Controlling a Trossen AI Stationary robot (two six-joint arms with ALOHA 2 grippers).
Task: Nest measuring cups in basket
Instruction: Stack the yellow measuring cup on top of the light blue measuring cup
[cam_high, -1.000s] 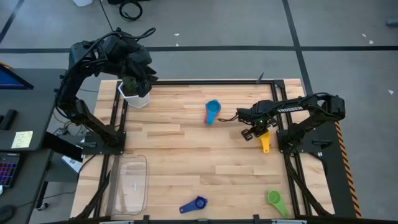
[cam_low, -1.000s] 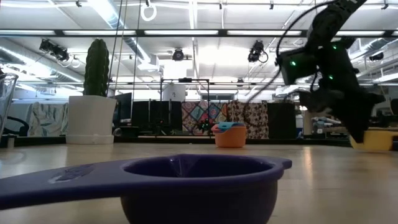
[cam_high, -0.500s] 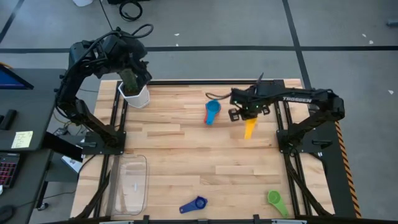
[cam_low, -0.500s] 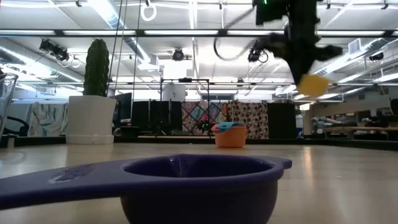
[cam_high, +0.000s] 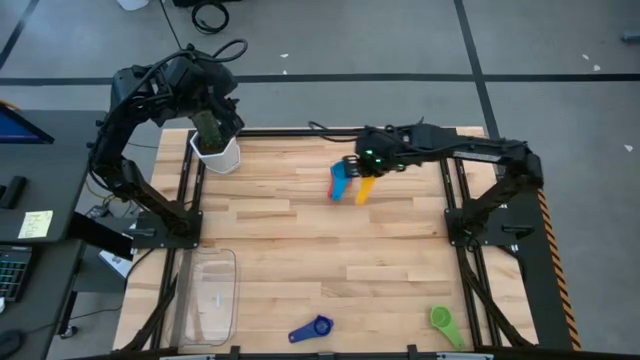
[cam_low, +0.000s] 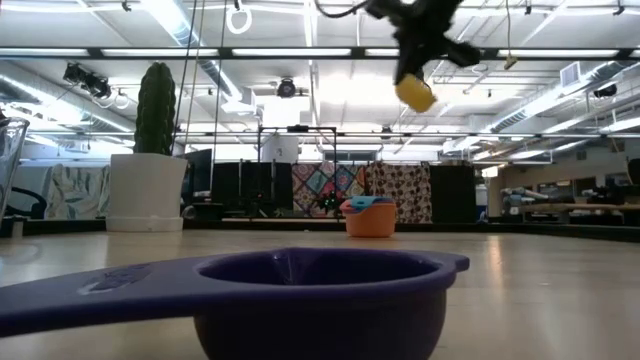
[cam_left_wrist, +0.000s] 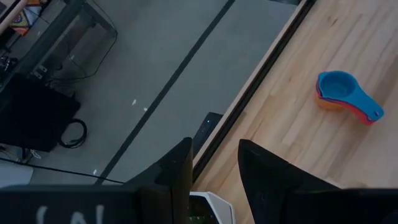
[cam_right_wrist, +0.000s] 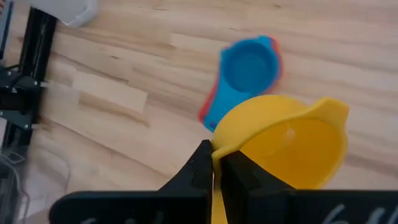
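A yellow measuring cup hangs in the air, my right gripper shut on it, high over the far middle of the table. Right beside and below it a blue cup nested in a red and an orange one rests on the wood. A dark blue cup and a green cup lie near the front edge. The clear basket sits at the near left. My left gripper stands open over the far left corner, nothing between its fingers. My right gripper pinches the yellow cup's flat handle between its two fingers, close to where it joins the bowl. The fingers slant down from the table's right side. The cup is lifted well clear of the table, its bowl tilted beyond the fingertips.
A white pot with a green cactus-like thing stands at the far left corner under my left arm. Dark frame rails run along the table's left and right edges. Bare wood lies between the nested cups and the basket.
My right gripper has lifted the yellow cup off the table near the right edge, carried it high and toward the far left, up to the nested blue cup, and tipped as it went. My left gripper has turned about above the white pot.
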